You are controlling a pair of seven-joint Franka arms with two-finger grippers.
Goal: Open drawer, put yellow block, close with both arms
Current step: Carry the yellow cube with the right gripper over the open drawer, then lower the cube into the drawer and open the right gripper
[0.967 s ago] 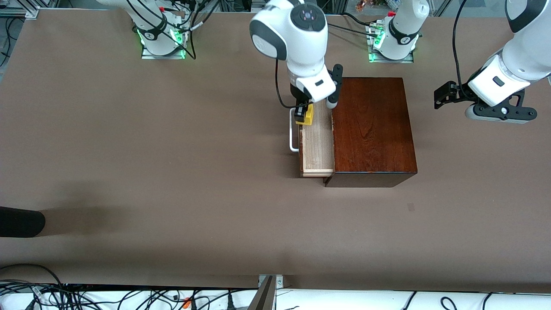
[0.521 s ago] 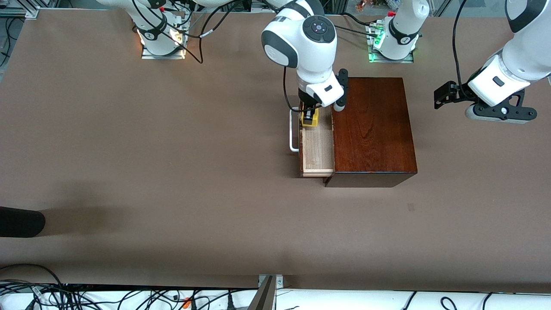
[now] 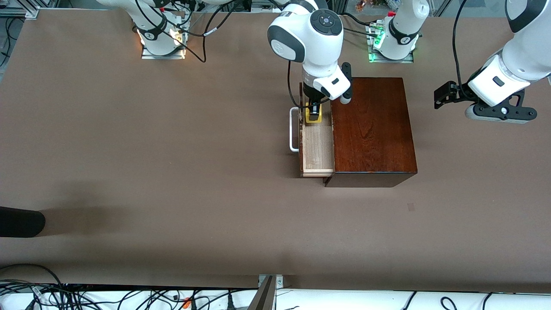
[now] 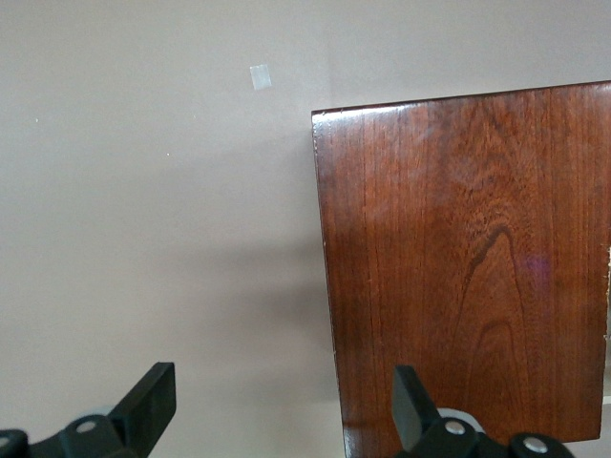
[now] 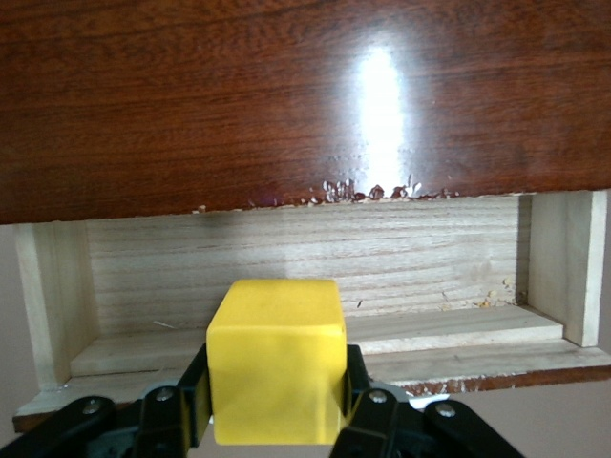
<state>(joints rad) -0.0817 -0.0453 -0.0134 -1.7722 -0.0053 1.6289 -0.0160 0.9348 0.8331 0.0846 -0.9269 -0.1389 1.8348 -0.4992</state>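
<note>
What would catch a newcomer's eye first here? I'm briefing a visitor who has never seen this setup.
Most striking is the yellow block, gripped by the right gripper over the pulled-out drawer. The drawer sticks out of the dark wooden box toward the right arm's end of the table. The left gripper waits open above the table at the left arm's end.
</note>
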